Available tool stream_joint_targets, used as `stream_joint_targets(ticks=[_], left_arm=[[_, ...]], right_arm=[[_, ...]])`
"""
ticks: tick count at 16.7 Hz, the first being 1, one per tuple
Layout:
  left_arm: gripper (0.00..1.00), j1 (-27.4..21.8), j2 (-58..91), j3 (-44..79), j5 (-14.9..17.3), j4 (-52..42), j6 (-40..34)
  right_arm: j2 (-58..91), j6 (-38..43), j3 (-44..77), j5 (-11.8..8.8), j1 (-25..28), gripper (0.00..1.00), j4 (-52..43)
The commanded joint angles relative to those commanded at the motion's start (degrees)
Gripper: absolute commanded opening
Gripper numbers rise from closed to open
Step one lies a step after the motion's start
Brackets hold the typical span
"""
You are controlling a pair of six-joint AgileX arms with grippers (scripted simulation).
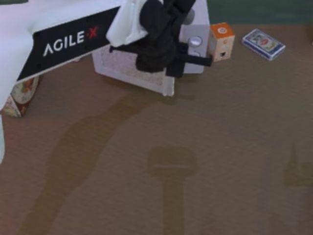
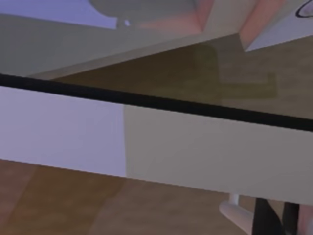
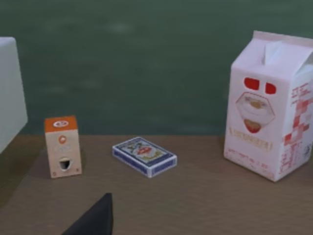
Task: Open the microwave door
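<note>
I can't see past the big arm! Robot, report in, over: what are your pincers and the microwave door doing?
Left pincer at the microwave front, over the knobs. Microwave door swung partly open. Right arm out of the top view. Orange box beside microwave, clear of the door.

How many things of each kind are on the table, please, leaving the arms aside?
Microwave: 1
Orange-topped small box: 1
Blue card pack: 1
White-and-red carton: 1
Partly hidden patterned box at the table's left: 1
Total: 5

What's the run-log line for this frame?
left hand: at microwave front | microwave door: swung partly open | right arm: out of top view, idle
</note>
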Motion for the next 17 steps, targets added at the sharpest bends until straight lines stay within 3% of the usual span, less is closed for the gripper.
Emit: stream_joint_targets(ticks=[17], left_arm=[[0.0, 1.2, -5.2, -7.9, 3.6, 3.6, 6.6]], right_arm=[[0.0, 0.0, 0.0, 0.0, 0.0, 1.0, 0.0]])
